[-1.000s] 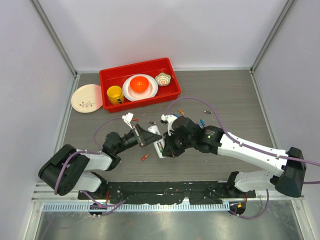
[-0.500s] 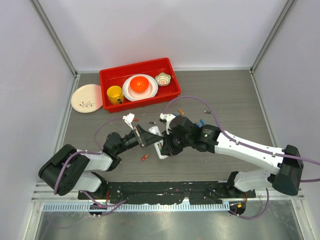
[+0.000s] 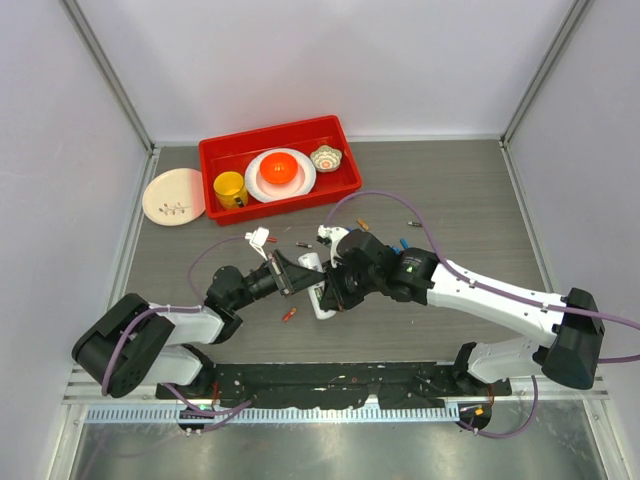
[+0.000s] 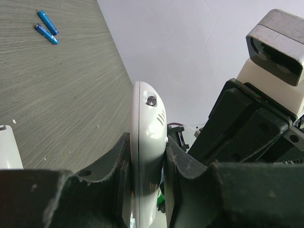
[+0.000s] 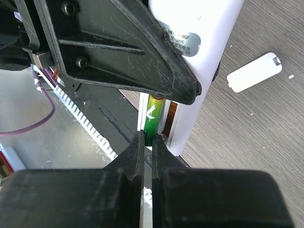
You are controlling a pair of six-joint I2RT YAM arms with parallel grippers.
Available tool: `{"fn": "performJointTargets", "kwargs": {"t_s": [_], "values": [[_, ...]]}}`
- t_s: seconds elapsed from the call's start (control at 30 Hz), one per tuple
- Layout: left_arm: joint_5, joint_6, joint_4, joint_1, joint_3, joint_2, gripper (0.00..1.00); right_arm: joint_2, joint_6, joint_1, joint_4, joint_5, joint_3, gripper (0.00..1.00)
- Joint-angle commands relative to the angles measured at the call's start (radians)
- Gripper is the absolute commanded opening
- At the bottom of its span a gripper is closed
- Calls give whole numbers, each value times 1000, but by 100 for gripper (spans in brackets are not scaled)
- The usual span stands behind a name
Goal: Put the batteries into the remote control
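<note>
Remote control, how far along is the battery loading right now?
Done: the battery cover is off, lying on the table. In hand: the left gripper clamps the remote control while the right gripper pinches a green battery at the open compartment; whether it is fully seated is unclear. Left: seat it, probably add another, such as the blue batteries loose on the table.
</note>
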Motion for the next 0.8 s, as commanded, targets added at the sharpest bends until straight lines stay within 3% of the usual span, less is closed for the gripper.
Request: {"fn": "performJointTargets", "kwargs": {"t_s": [0.0,0.57,0.77], "values": [[2,-40,309,-31,14,-54,0,27,19,-10,41,-3,35,1],[-56,-29,310,-62,-6,-65,0,53,99,-46,36,-34,45,1],[-66,-26,310,-62,-10,-57,0,55,100,-46,30,-34,50,11]]}}
